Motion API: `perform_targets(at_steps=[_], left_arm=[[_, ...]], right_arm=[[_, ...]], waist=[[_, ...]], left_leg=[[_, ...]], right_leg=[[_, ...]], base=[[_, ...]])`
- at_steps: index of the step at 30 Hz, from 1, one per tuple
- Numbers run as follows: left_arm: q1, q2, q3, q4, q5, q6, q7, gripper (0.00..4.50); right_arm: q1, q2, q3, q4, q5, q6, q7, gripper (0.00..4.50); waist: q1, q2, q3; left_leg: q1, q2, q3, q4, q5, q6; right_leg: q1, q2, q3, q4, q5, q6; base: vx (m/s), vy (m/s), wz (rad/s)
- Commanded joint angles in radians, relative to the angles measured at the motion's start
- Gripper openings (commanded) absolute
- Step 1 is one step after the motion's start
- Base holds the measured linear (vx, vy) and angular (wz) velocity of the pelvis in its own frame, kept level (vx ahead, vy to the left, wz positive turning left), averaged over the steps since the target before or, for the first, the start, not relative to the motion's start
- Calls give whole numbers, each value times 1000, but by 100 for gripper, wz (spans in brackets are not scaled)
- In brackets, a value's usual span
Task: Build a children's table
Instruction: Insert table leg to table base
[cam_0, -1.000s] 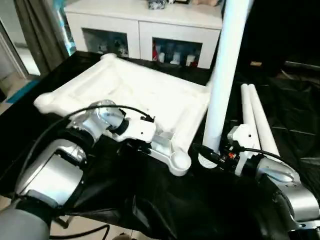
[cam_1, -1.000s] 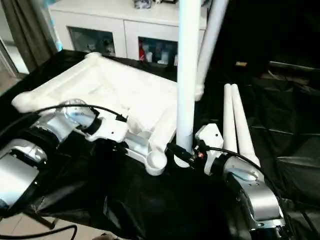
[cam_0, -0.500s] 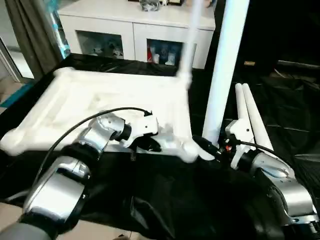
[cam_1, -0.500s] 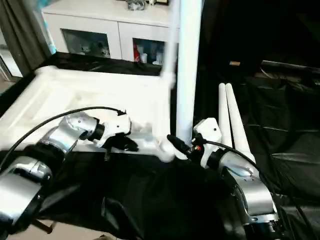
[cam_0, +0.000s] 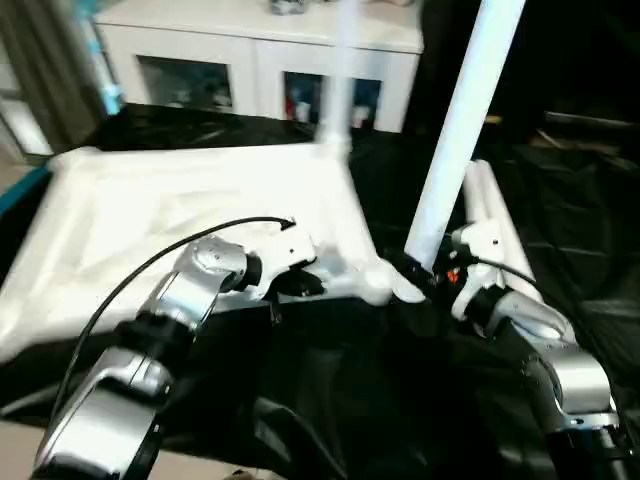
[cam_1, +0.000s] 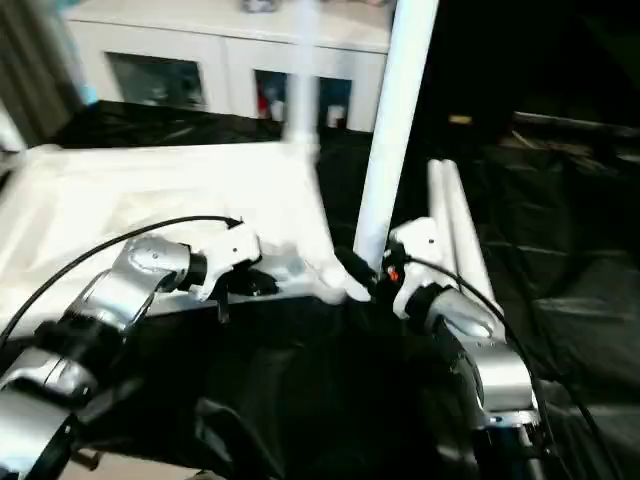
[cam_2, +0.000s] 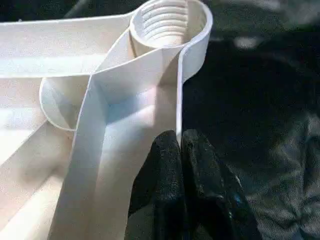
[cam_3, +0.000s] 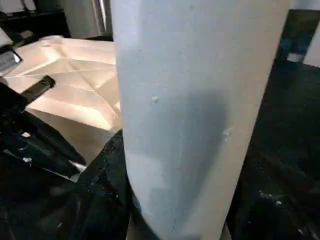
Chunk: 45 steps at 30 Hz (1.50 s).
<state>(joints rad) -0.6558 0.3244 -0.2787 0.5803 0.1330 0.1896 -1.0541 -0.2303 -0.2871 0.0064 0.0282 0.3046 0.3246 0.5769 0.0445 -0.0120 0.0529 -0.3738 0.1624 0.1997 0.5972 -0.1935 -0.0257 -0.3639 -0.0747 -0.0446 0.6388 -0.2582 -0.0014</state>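
Tabletop (cam_0: 190, 215): upside down at my ten o'clock, rim pinched by my left gripper (cam_2: 180, 145) beside a corner socket (cam_2: 167, 22). Leg (cam_0: 455, 140): upright at one o'clock, clamped by my right gripper (cam_0: 420, 280).

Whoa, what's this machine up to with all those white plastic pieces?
It is putting together a children's table. The left claw pinches the rim of the white plastic rectangular tabletop, which lies underside up on the black-covered surface. The right claw holds a long white tapered tube leg roughly upright beside the tabletop's near round threaded corner socket, which is empty. One leg already stands at the far corner, and two more white legs lie nearby.
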Motion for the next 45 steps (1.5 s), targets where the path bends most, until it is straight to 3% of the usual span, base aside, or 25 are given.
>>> perform_targets(at_steps=[1, 3, 6, 7, 9, 11, 12, 14, 15, 22, 26, 31, 41, 42, 45], left_arm=[[45, 10, 5, -6, 8, 43, 37, 1], [72, 16, 8, -59, -13, 12, 26, 1], [98, 25, 11, -112, -45, -8, -9, 1], [102, 27, 13, -123, -57, 0, -26, 29], [117, 45, -1, -167, -78, 32, -93, 47], [117, 51, -3, -168, -65, 27, -76, 64], [110, 47, 5, -155, -62, 9, -57, 66], [103, 43, 14, -144, -67, -12, -41, 72], [99, 40, 19, -143, -76, -13, -39, 102], [68, 34, 11, -149, -99, 4, -74, 120], [53, 22, -1, -130, -101, 8, -80, 120], [24, 6, -16, -61, -84, 3, -58, 120], [-28, -18, -31, 32, -59, -28, -22, 120], [-28, -16, -28, 30, -66, -27, -27, 120], [-22, -8, -25, 30, -71, -31, -39, 86]], right_arm=[[-20, 3, -11, 10, 4, 12, -1, 194], [-28, 6, -10, 14, 2, 14, 1, 194], [-34, 8, -8, 15, 2, 17, -1, 194], [-35, 7, -7, 15, 3, 18, -2, 194], [-37, 3, -4, 14, 5, 19, -1, 194], [-38, 0, -2, 14, 5, 18, 3, 194], [-41, -3, 0, 14, 5, 18, 8, 194], [-48, -7, 1, 20, 5, 17, 16, 194], [-53, -9, 0, 23, 5, 16, 20, 194], [-74, -23, -17, 46, 10, 9, 36, 194], [-75, -32, -22, 57, 10, 6, 46, 194], [-84, -36, -19, 62, 11, 7, 59, 194], [-99, -35, -12, 69, 12, 2, 66, 194], [-99, -35, -12, 68, 13, 2, 67, 194], [-100, -33, -11, 70, 12, 0, 69, 194]], waist=[[7, -16, -56], [6, -15, -57], [6, -15, -66], [4, -16, -66], [8, -17, -68], [10, -14, -68], [12, -8, -67], [14, -8, -65], [17, -2, -64], [24, -5, -62], [25, -4, -65], [25, -7, -69], [30, -8, -71], [31, -2, -71], [33, -4, -72]], left_leg=[[9, 77, -38, -71, -98, 66], [7, 77, -38, -69, -81, 81], [5, 74, -36, -59, -4, 117], [3, 73, -35, -58, 13, 128], [1, 71, -34, -54, 44, 149], [4, 73, -32, -52, 51, 158], [5, 74, -32, -52, 43, 157], [7, 76, -32, -53, 15, 144], [6, 76, -33, -54, -3, 131], [9, 76, -33, -59, -59, 79], [7, 74, -33, -56, -39, 82], [5, 71, -34, -50, -6, 107], [7, 73, -34, -48, -6, 114], [7, 74, -34, -47, -7, 113], [7, 74, -34, -48, -8, 111]], right_leg=[[31, -90, 51, -80, -4, -250], [32, -90, 50, -78, 31, -258], [32, -84, 49, -59, 172, -274], [32, -81, 48, -57, 202, -276], [32, -82, 47, -51, 255, -282], [28, -81, 46, -49, 272, -287], [27, -81, 46, -49, 261, -288], [26, -81, 46, -53, 228, -286], [27, -83, 47, -54, 206, -287], [28, -85, 49, -59, 142, -286], [30, -84, 48, -56, 173, -285], [33, -83, 47, -50, 230, -286], [33, -86, 46, -49, 228, -297], [32, -85, 46, -50, 234, -298], [33, -85, 45, -48, 239, -300]], base=[[0, 0, 0], [0, 0, 0], [0, 0, 0], [0, 0, 0], [0, 0, 0], [0, 0, 0], [0, 0, 0], [0, 0, 0], [0, 0, 0], [0, 0, 0], [0, 0, 0], [0, 0, 0], [0, 0, 0], [0, 0, 0], [0, 0, 0]])
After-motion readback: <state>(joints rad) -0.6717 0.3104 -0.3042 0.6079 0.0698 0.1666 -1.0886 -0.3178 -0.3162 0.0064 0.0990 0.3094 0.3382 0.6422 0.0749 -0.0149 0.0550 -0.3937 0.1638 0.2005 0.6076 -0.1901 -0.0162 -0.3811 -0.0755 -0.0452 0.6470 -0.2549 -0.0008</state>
